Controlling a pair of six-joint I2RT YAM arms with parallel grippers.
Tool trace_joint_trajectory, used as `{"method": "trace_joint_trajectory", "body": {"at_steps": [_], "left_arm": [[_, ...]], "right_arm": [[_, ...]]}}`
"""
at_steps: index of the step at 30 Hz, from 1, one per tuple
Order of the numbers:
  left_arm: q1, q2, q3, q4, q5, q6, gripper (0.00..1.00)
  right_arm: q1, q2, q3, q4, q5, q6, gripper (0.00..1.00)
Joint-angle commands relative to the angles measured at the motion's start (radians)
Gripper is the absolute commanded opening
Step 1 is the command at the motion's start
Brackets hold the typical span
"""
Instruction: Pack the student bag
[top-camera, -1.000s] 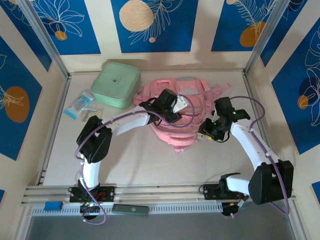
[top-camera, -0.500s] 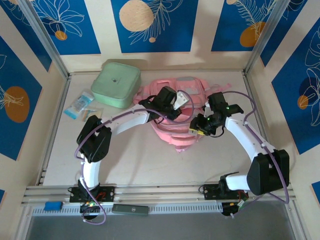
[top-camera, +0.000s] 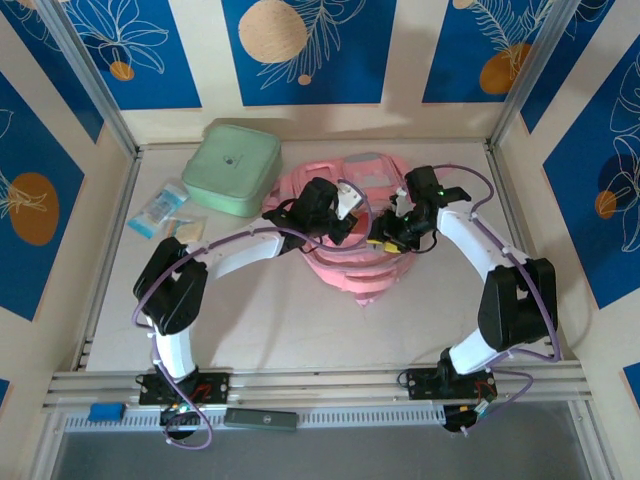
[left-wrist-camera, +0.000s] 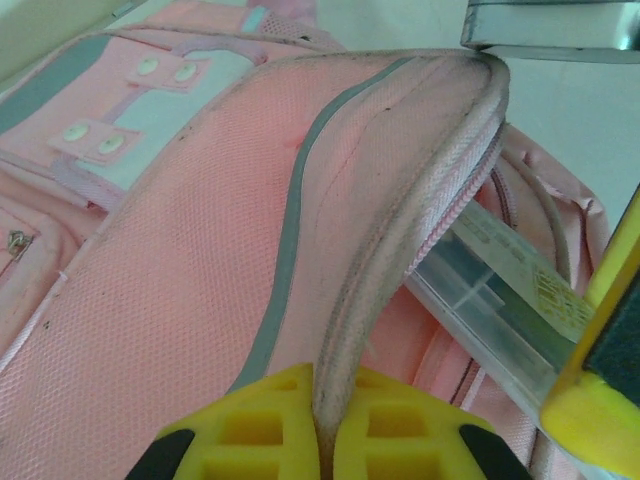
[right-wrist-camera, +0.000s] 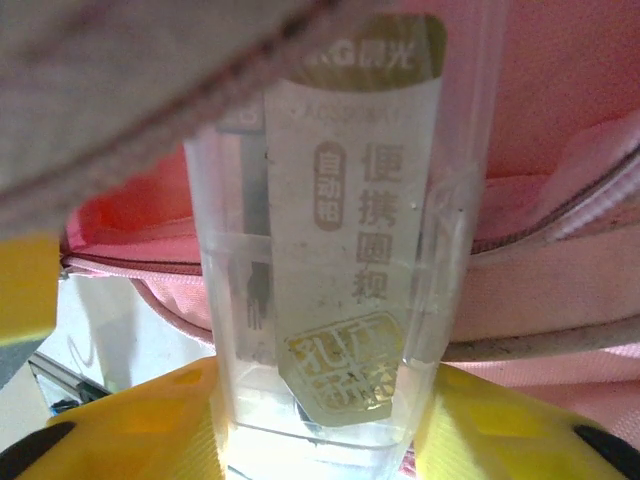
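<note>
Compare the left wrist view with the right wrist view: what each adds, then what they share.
Left wrist: the left gripper pinching the student bag's opened zip edge, plus its pale snap panel. Right wrist: the right gripper holding the clear plastic case, its printed label readable. Both: the pink bag and the case at its opening.

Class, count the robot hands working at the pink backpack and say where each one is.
2. The left hand pinches the open zip edge of the student bag; the right hand holds a clear plastic box at the bag's opening.
</note>
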Motion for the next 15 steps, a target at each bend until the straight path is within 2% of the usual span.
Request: {"method": "trace_joint_trajectory", "body": {"at_steps": [1,4,11,15], "left_arm": [[-0.003,-0.06,0.013,0.045,0.067,-0.055,0.0],[-0.002,-0.055,0.022,0.036,0.062,-0.063,0.0],[0.005,-0.049,0.018,0.041,0.052,-0.085,0.0],[0.008,-0.052,0.014,0.045,0.059,-0.088,0.0]], "right_arm": [[0.008,0.01,0.025,0.093,0.02,-0.036,0.5],[0.005,0.022,0.025,0.083,0.028,-0.037,0.54],[0.002,-0.068,-0.038,0.091,0.023,-0.022,0.62],[-0.008,-0.1,-0.084,0.107,-0.032,-0.017,0.65]]}}
